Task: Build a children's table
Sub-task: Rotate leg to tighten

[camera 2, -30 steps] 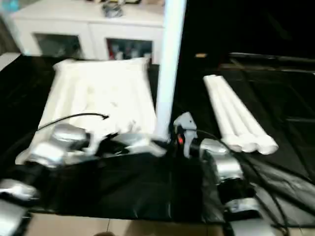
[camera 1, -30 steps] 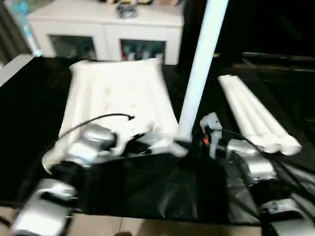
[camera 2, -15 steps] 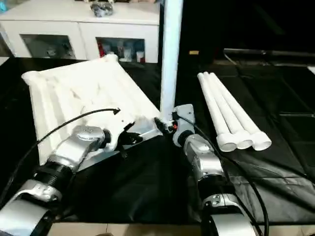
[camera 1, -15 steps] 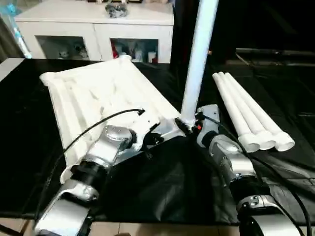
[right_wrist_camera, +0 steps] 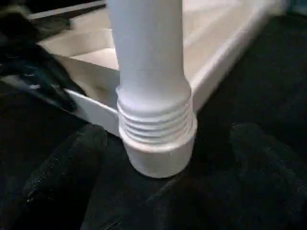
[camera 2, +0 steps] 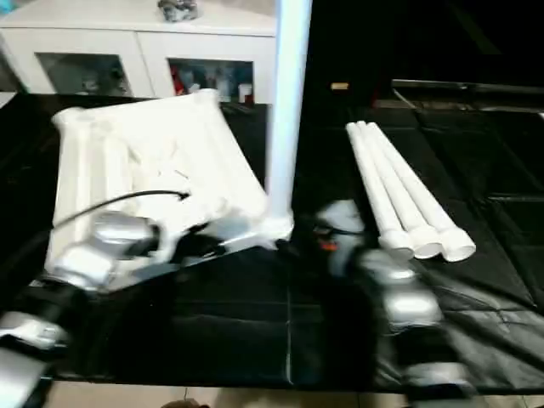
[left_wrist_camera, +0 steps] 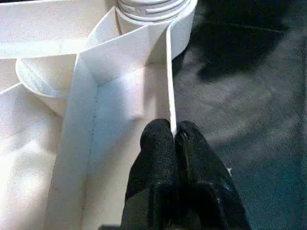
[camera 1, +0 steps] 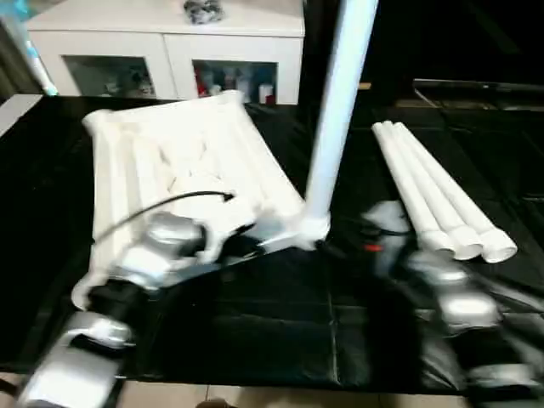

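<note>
While the large white plastic rectangular table top [camera 1: 178, 170] lies upside down on the black-covered desk [camera 1: 272, 331], its ribbed underside faces up and one long white tapered round leg [camera 1: 338, 110] stands upright in the socket at the front right corner lobe. The threaded base of that leg sits in the round corner socket [right_wrist_camera: 158, 148], with several thread rings showing above the rim. The left gripper [left_wrist_camera: 172, 139] has its two black fingers pressed together on a thin white rib of the table top, just beside that corner socket, pinching the rib's edge between them. The right gripper [right_wrist_camera: 158, 191] stands with its fingers [right_wrist_camera: 62, 172] spread wide on either side of the leg's base, apart from it and gripping nothing. Three more long white round legs [camera 1: 433, 191] lie side by side on the desk to the robot's right, touching one another and well apart from the table top. Beyond the desk stands a white cabinet with glass doors [camera 1: 170, 51].
</note>
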Controlling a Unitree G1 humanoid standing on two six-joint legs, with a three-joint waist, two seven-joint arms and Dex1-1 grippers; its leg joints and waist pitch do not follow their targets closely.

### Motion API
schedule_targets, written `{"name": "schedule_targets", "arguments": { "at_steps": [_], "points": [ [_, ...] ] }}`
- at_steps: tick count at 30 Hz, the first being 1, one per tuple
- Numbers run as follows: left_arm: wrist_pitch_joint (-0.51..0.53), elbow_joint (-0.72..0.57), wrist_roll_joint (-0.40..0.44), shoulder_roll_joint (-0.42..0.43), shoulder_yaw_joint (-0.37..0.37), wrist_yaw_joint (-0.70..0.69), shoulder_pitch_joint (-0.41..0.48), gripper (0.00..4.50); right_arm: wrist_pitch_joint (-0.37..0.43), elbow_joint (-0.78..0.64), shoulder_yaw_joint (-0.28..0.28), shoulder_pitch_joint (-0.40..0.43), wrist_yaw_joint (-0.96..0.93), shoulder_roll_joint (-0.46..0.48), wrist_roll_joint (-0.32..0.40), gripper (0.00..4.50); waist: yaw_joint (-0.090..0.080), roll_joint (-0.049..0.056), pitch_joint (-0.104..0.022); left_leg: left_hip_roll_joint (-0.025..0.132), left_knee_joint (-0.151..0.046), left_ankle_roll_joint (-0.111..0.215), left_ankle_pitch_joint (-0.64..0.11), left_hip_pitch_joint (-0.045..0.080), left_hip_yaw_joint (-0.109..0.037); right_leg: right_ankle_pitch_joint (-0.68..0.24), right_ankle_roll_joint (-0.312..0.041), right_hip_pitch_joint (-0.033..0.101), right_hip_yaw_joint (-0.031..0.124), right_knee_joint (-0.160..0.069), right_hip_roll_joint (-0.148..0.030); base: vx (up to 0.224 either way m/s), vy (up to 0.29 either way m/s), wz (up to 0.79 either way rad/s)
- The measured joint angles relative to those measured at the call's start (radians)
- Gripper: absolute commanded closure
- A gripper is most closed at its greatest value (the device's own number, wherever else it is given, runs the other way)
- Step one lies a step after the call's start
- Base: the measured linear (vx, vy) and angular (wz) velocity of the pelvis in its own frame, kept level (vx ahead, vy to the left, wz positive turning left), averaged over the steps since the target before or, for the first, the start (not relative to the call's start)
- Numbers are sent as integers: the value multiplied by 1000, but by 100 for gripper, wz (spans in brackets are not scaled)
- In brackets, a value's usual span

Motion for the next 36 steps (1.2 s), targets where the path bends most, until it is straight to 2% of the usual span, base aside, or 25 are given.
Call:
{"name": "schedule_targets", "arguments": {
  "at_steps": [2,6,11,17,20,23,25,27,29,31,36],
  "points": [
    [-12,1,-4,6,-3,-31,0,450,11,-10,16,-7,56,-22,0,5,9,0,0,0,1,0,0,0,0,0,0,0,0,0,0,0,0,0],
    [-31,0,-27,41,-26,-141,0,450,10,15,96,-53,173,-49,-21,5,17,0,0,0,1,0,0,0,0,0,0,0,0,1,0,0,0,0],
    [-47,-16,-34,55,-55,-216,1,450,-18,57,131,-106,215,-37,-51,5,36,-5,1,0,2,0,0,0,0,0,0,0,0,1,-1,0,0,0],
    [-66,-27,-34,64,-69,-245,1,450,-15,95,157,-124,254,-2,-55,72,39,-10,3,0,3,0,-1,0,0,0,0,0,0,2,-1,0,0,0],
    [-77,-27,-33,68,-73,-246,1,450,-16,115,167,-137,282,-1,-54,76,38,-11,3,0,3,0,-1,0,0,0,0,0,0,2,-1,0,0,0],
    [-80,-27,-33,71,-74,-253,1,450,-16,131,181,-150,297,1,-56,115,39,-12,3,0,3,0,-1,0,0,0,0,0,0,2,-1,0,0,0],
    [-82,-27,-33,72,-74,-255,1,450,-17,137,186,-154,309,8,-56,119,39,-12,3,0,3,0,-1,0,0,0,0,0,0,3,-1,0,0,0],
    [-82,-27,-33,73,-74,-255,1,450,-17,150,186,-159,315,12,-56,146,39,-12,3,0,4,0,-1,0,0,0,0,0,0,3,-1,0,0,0],
    [-82,-27,-33,73,-74,-255,1,450,-17,151,186,-160,317,12,-56,146,39,-12,3,0,4,0,-1,0,0,0,0,0,0,3,-1,0,0,0],
    [-82,-27,-33,73,-75,-255,1,450,-17,154,186,-160,320,12,-55,169,39,-12,3,0,4,0,-1,0,0,0,0,0,0,3,-1,0,0,0],
    [-72,-26,-36,72,-73,-256,1,450,-12,155,185,-160,323,14,-52,176,39,-12,3,0,4,0,-1,0,0,0,0,0,0,3,-1,0,0,0]
  ]
}}
